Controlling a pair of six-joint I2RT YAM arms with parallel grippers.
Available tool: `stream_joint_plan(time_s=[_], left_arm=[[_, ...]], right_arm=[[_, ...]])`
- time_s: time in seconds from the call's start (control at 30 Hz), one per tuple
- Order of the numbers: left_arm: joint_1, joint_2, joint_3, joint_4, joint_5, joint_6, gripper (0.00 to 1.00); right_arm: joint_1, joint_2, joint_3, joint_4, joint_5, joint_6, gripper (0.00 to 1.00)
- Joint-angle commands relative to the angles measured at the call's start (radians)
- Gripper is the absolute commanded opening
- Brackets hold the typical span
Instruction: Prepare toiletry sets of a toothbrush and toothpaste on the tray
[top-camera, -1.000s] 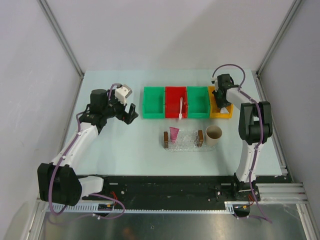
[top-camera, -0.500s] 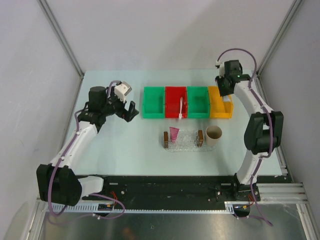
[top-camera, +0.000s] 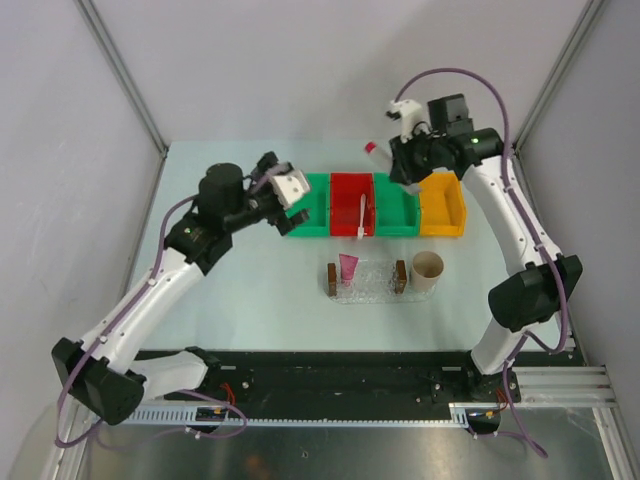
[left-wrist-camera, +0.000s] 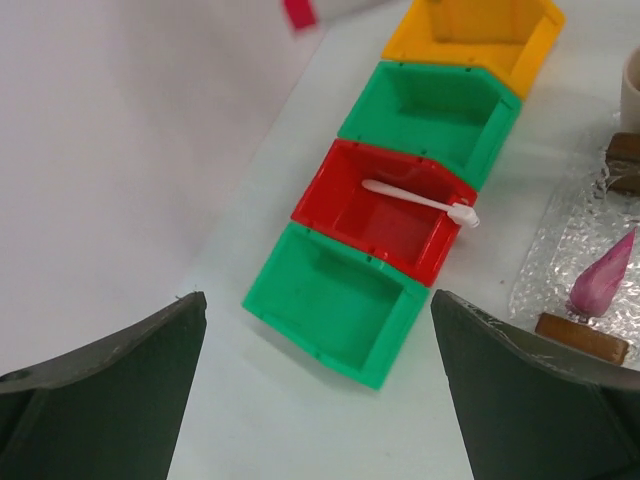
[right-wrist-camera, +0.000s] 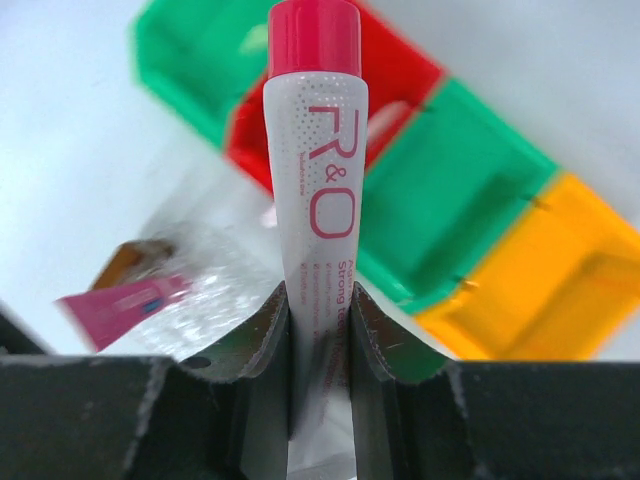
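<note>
A white toothpaste tube with a pink cap (right-wrist-camera: 312, 200) stands upright between the fingers of my right gripper (right-wrist-camera: 320, 300), which is shut on it. The gripper (top-camera: 403, 160) hangs high over the right green bin (top-camera: 397, 203), the tube's cap (top-camera: 371, 148) pointing left. A magenta-pink toothpaste (top-camera: 348, 268) lies on the clear tray (top-camera: 380, 282), at its left end. The white toothbrush (top-camera: 361, 215) rests in the red bin (top-camera: 350, 192). My left gripper (top-camera: 284, 195) is open and empty above the left green bin (left-wrist-camera: 335, 305).
Four bins stand in a row at the back: green, red, green, yellow (top-camera: 441, 205). A beige cup (top-camera: 428, 267) stands just right of the tray. Brown blocks (top-camera: 331, 279) close the tray's short ends.
My right arm has risen from the yellow bin and swung left with the white tube in its grip. My left arm has moved right, to the left green bin, still open.
</note>
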Motion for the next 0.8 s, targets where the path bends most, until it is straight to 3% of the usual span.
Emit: stream_joint_plan(time_s=[0.0,0.33,0.77], left_arm=[[-0.147,-0.043,0.036,0.003,-0.182,0.3,0.99],[-0.353,0.019,0.024,-0.019,-0.312,0.518,1.0],[-0.415,0.081,0.0,-0.035,-0.335,0.611,0.99]], right_arm=[[0.095,-0.015,0.066,-0.124,-0.187,-0.034,0.19],[0.216,0.048,0.079,-0.214,-0.356,-0.102,0.18],[0.254,0.048,0.076,-0.28,-0.448,-0.162,0.18]])
